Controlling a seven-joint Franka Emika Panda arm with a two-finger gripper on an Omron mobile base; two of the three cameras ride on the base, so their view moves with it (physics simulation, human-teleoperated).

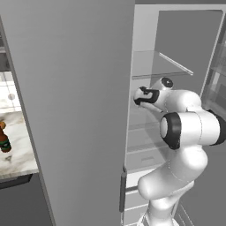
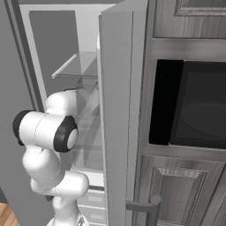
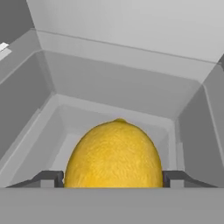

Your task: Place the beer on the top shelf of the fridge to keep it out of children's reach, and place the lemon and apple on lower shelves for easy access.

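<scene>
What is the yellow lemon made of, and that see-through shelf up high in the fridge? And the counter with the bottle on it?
The lemon looks like real fruit peel: matte yellow and finely dimpled. The top shelf seems to be glass, since the fridge wall shows through it and only its pale rim stands out. The counter looks like polished marble, white with grey veins, though it may be imitation.

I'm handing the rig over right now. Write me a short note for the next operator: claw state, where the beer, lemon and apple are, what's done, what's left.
Claw: reached inside the fridge, its fingers right beside the lemon; whether it grips or has let go cannot be told.
Lemon: between the fingers, over a pale fridge compartment, well below the top shelf.
Beer: on the counter left of the fridge door, an orange-red fruit, probably the apple, beside it.
Done: lemon brought into the fridge.
Left: confirm lemon release, then beer to top shelf, apple to a lower shelf.
</scene>
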